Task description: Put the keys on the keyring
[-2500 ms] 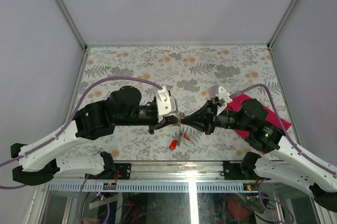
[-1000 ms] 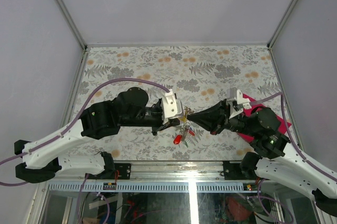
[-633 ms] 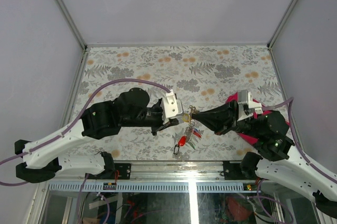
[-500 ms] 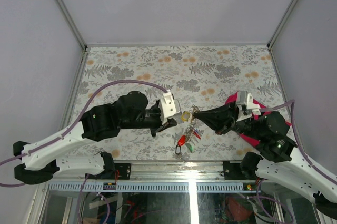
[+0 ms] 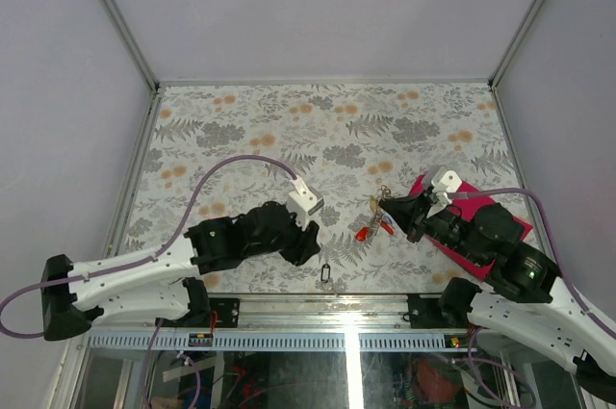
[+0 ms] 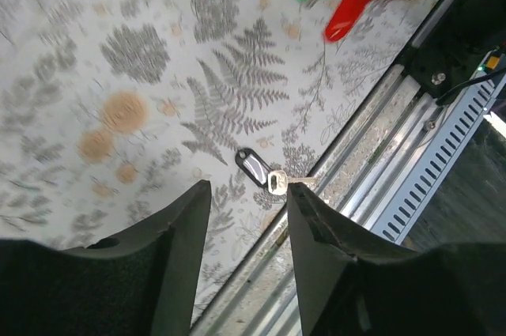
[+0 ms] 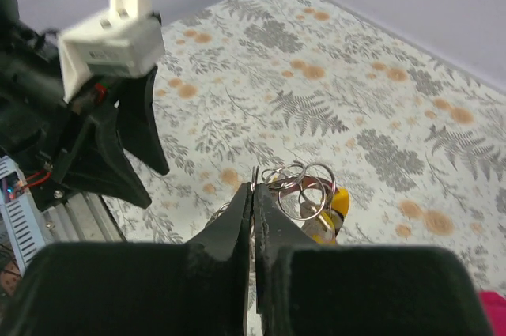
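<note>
Right end effector (image 7: 253,190): clenched on the keyring (image 7: 307,188); I see the thin wire pinched at the very tips, in the air above the surface (image 5: 289,130).
Left end effector (image 6: 247,190): released, jaws apart, nothing between them; it hangs above the black key (image 6: 254,168).
Keyring: several thin silvery loops bunched together, right in front of the right finger tips.
Keys on the ring: the red key (image 5: 363,233) and the yellow key (image 7: 337,201) hang loose from the loops. I cannot count the others.
Black key: it lies flat on the surface, alone, just beside the metal rail (image 6: 371,154) at the near edge and well apart from the ring.
Weight: I judge everything here very light; the bunch will swing at any quick move.
Stiffness: the ring is springy steel and the blade is hard. Both are smooth, so I expect them to slip in a weak pinch.
Where to hold the black key: I think by the plastic head, across its flat faces, with the hole end left free for the ring.
Difficulty: the key lies flat and thin, so I expect the tips must almost scrape the surface to catch it.
</note>
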Motion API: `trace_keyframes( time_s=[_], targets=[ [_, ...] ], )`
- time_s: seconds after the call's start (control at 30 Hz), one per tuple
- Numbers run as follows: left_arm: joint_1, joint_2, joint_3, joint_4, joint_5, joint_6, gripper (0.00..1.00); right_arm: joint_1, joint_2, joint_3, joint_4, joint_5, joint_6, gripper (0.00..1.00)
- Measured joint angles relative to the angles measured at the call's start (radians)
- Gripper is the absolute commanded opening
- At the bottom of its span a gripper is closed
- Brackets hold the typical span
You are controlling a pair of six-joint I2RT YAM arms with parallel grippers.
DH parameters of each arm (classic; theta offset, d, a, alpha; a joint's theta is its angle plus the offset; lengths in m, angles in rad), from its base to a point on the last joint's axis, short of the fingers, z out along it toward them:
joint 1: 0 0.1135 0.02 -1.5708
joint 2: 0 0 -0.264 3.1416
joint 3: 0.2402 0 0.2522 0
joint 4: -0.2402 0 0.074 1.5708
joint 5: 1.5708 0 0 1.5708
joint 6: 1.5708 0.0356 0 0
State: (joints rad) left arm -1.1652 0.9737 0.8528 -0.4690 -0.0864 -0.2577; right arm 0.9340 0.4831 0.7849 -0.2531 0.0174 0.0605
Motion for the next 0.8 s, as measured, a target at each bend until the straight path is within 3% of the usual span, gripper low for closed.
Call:
trace_keyframes(
  time_s=[0.23,0.8],
  targets=[
    [0.0,0.098,-0.172,0.135,0.072,-0.103,0.49,0.0,-0.029,0.0,-0.079,0.046,0.0,0.0],
    [-0.027,0.314,-0.179,0.247,0.206,0.136,0.48,0.0,-0.057,0.011,-0.13,0.061,-0.001,0.0]
  ],
)
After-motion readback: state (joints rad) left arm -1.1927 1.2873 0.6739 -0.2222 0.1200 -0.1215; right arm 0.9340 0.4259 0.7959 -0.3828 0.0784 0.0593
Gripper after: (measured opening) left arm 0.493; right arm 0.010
